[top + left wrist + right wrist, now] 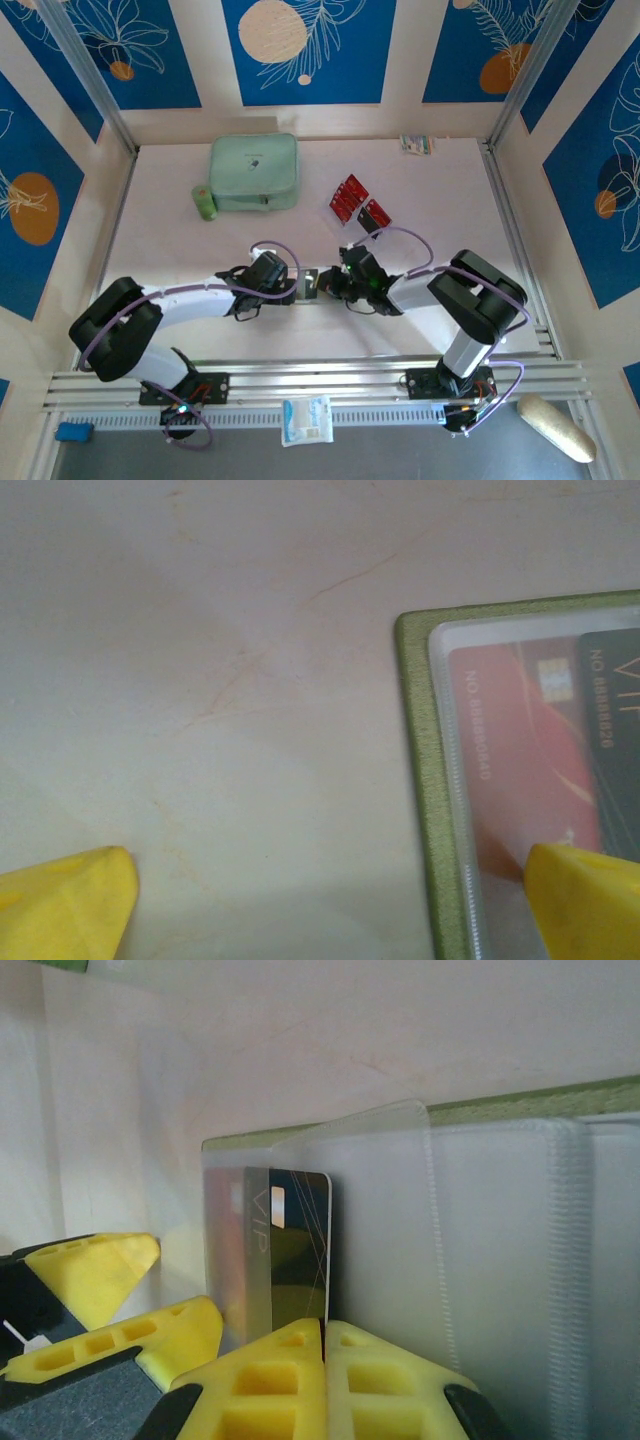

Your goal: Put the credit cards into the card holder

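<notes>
The olive-green card holder point(308, 283) lies open on the table between my two grippers. Seen from the left wrist, its green edge point(420, 780) frames a clear pocket holding a red credit card point(520, 750), with a black credit card point(615, 720) overlapping it. My left gripper point(330, 910) is open, and its right fingertip point(585, 900) sits over the holder. My right gripper point(325, 1345) is shut on the black credit card point(290, 1250), which lies nearly flat, partly inside a clear pocket. More red credit cards point(350, 195) lie farther back on the table.
A mint-green zip case point(254, 172) sits at the back left with a small green object point(204, 203) beside it. A small packet point(417, 144) lies near the back wall. A white pack point(305, 420) and a beige item point(555, 425) lie below the front rail.
</notes>
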